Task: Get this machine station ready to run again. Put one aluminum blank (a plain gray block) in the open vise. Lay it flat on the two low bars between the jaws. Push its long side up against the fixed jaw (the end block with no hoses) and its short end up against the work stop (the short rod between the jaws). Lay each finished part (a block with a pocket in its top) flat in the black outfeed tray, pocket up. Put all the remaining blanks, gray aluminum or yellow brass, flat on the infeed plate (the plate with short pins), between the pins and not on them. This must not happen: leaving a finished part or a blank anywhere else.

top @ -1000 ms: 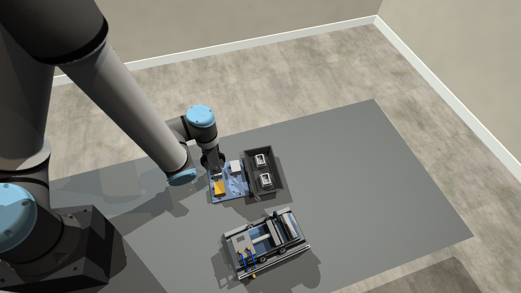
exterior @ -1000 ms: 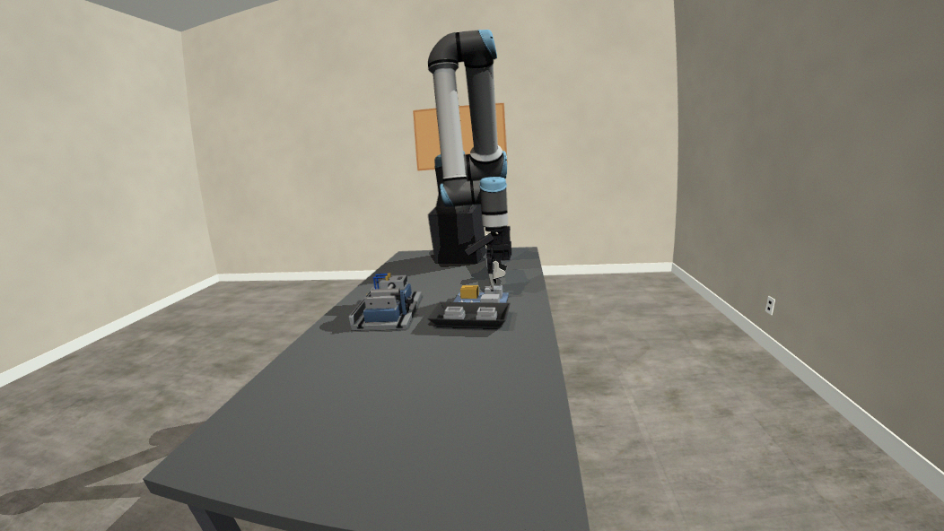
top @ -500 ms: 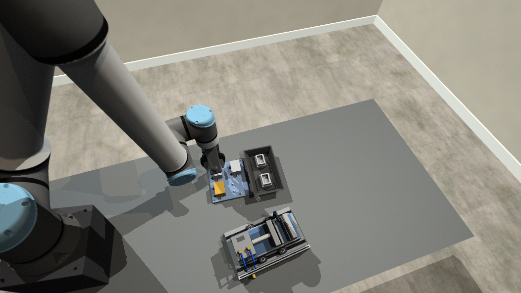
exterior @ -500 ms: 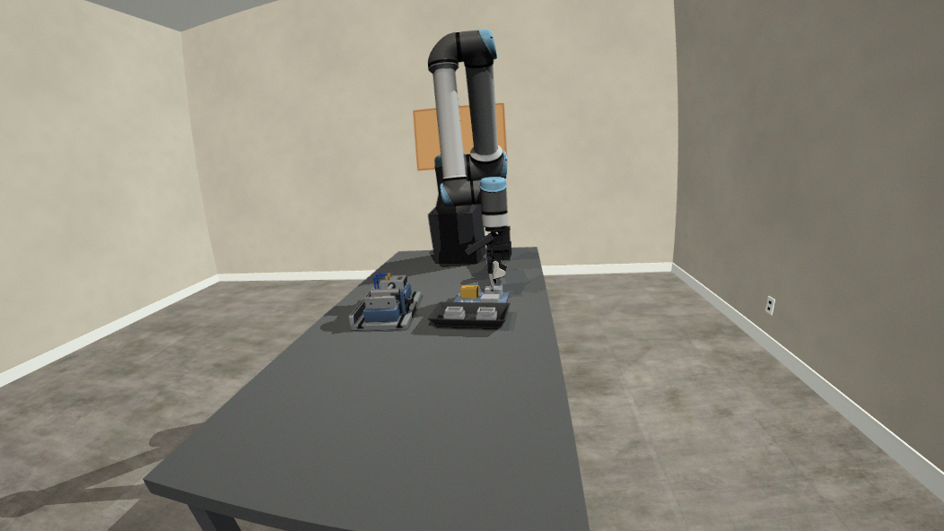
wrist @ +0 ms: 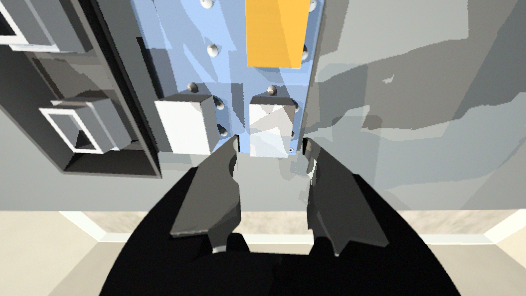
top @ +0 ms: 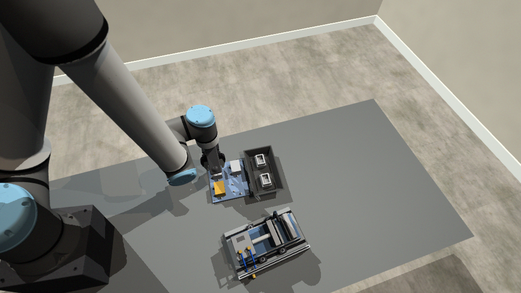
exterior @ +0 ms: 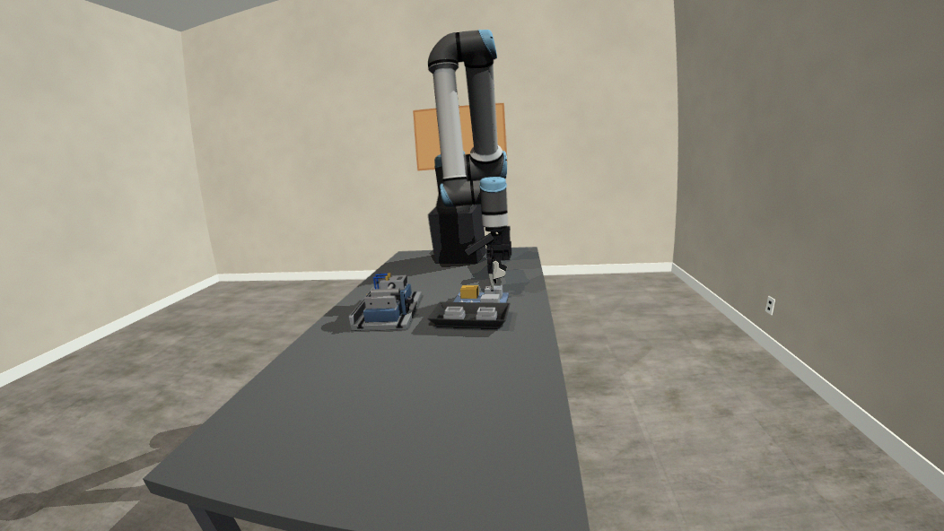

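The vise (top: pixel 238 239) is standing open at the near side of the table, with no blank in it, so loading it appears to be the step in hand. The outfeed tray (top: pixel 277 171) is holding two finished parts, pocket up. On the infeed plate (top: pixel 236 189), the gripper (wrist: pixel 270 142) is hanging half-open, gripping nothing, its fingers straddling a gray blank (wrist: pixel 269 125). Next it is likely needing to lower, close and lift straight. The pins (wrist: pixel 272 90), the second gray blank (wrist: pixel 182 125) just beside, and the brass blank (wrist: pixel 276 32) are crowding the approach.
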Robot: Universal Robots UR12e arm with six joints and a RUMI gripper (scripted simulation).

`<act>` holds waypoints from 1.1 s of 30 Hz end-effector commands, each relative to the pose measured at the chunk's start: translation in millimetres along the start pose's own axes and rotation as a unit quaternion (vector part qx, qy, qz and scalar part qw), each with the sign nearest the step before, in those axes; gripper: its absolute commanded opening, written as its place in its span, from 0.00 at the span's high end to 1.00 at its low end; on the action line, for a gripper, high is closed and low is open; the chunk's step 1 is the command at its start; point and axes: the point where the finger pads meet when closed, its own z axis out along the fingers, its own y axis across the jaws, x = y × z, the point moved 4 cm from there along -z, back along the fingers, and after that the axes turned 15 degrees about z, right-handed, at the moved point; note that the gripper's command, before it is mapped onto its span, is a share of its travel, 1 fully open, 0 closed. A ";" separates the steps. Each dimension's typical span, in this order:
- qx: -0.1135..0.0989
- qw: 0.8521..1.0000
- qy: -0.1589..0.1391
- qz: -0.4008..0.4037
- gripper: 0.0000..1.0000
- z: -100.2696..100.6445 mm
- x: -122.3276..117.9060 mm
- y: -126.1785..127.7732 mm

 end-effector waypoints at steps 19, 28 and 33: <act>0.000 1.000 0.000 0.000 0.60 4.5 -0.2 -0.4; 0.000 1.000 0.000 0.000 0.60 7.7 -0.3 -0.4; 0.000 1.000 0.000 0.000 0.60 9.8 -0.3 -0.4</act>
